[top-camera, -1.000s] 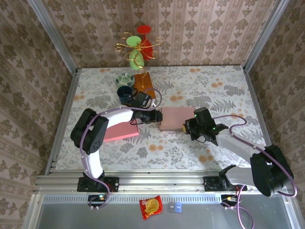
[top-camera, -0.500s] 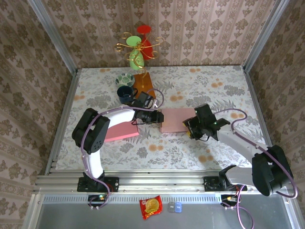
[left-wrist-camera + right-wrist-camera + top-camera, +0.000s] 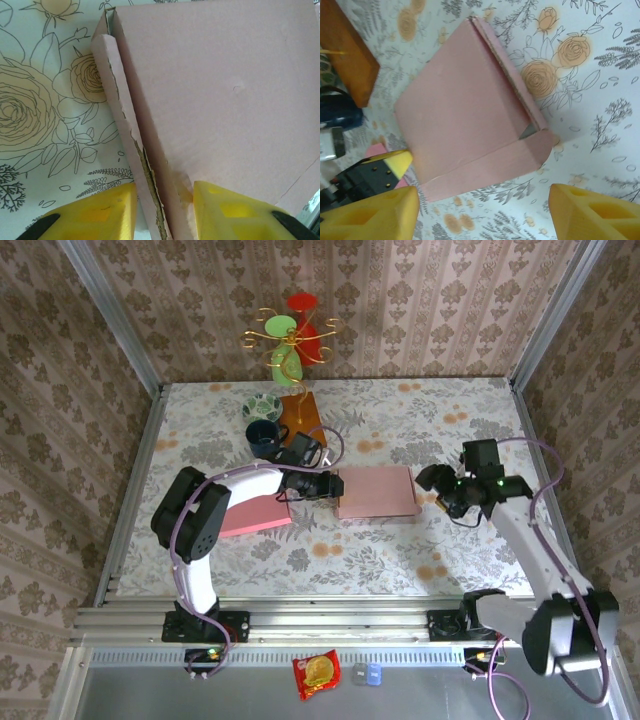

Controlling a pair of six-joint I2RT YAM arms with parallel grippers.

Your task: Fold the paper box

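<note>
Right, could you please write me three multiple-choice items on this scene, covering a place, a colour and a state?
1. What colour is the paper box? A green; B pink; C white.
2. Where is the mug? A on the box; B beside the wooden block; C by the right arm's base.
3. How is the right gripper? A shut on the box; B shut on the mug; C open, holding nothing.
Key: B, its faces are pink; B, it stands left of the block; C, its jaws stand apart, off the box.
</note>
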